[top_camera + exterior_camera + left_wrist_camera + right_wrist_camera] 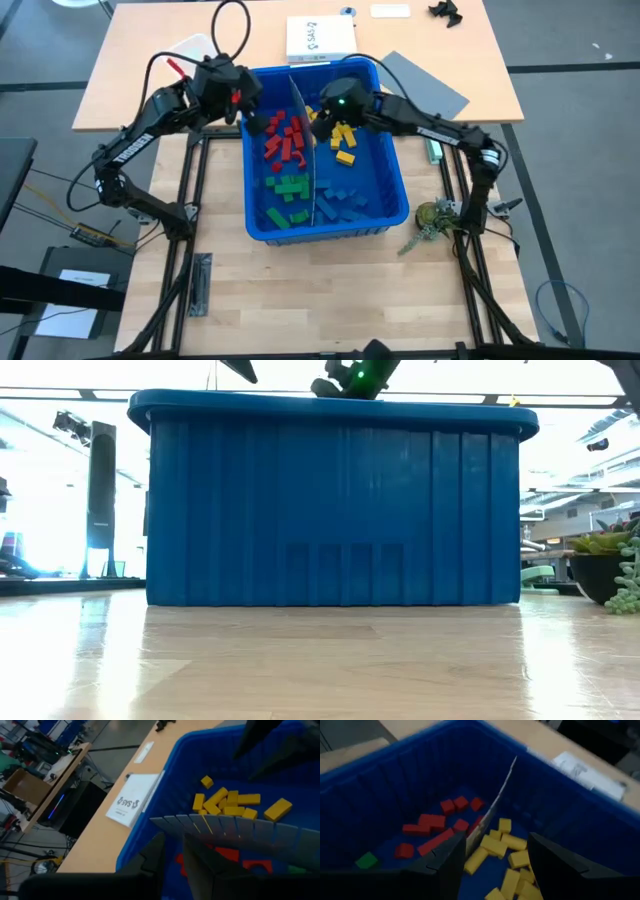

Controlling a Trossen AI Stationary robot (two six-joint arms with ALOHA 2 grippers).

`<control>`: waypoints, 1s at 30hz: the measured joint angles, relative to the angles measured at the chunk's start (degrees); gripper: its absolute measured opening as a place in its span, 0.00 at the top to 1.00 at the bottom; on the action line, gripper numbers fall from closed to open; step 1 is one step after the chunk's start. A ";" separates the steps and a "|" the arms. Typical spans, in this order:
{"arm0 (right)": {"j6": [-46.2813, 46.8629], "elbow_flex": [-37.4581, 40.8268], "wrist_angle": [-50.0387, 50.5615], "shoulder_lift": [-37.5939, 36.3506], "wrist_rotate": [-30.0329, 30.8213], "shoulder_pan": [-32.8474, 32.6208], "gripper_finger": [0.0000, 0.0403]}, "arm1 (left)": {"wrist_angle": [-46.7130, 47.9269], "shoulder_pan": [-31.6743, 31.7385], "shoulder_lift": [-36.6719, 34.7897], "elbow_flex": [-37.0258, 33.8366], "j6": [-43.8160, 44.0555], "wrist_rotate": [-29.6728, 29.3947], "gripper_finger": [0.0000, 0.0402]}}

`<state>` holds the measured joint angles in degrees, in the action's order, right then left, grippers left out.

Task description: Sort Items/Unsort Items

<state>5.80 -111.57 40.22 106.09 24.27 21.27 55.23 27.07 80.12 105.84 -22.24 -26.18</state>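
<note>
The left gripper [255,120] is hanging over the far left corner of the blue bin [330,232], above the red blocks [285,140]. Its fingers are standing only slightly apart, and nothing is showing between them. I am counting roughly a dozen red blocks, though the heap is too tangled for an exact figure. Nearer the front of the same compartment about seven green blocks [288,190] are lying together.

One grey divider [305,150] is standing upright and splitting the bin lengthwise.

Just beyond it the right gripper [495,845] is hovering low over the yellow blocks [343,135], with its fingers about half open and empty. About nine yellow blocks are showing. In front of them about eight blue blocks [340,200] are lying, hard to separate from the bin floor.

All the blocks are sitting inside the bin, which is resting on the bench [300,300], and each colour is keeping to its own patch. The sorting is looking done, so the step in hand is probably a reach to start mixing. The next move is calling for the right gripper to move left to the divider and close there.
</note>
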 joint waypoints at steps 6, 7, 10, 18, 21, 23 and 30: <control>6.73 -1.55 1.94 3.49 -4.21 0.21 0.48 | 1.45 0.00 0.00 0.00 0.14 0.07 0.82; 7.72 -1.55 1.87 4.04 -5.61 0.25 0.48 | 1.52 0.00 0.00 0.00 0.22 0.08 0.82; 9.38 -1.55 1.84 5.93 -6.39 0.26 0.48 | 1.50 0.00 0.00 0.00 0.35 0.10 0.82; 13.36 -1.55 1.69 9.91 -10.42 1.19 0.48 | 1.55 0.00 0.00 0.00 0.41 1.91 0.82; 13.86 -1.36 1.65 10.36 -10.99 1.46 0.48 | 1.57 -0.02 0.00 0.00 0.42 2.11 0.82; 14.09 -1.13 0.83 10.87 -11.05 1.75 0.49 | 1.56 -0.01 0.00 0.00 0.42 2.11 0.82; 14.30 2.22 -1.01 11.08 -12.53 2.44 0.59 | 1.57 -0.02 0.00 0.00 0.46 3.09 0.82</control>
<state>20.10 -109.36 39.21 117.17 11.74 23.70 56.80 27.05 80.12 105.84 -21.78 -23.10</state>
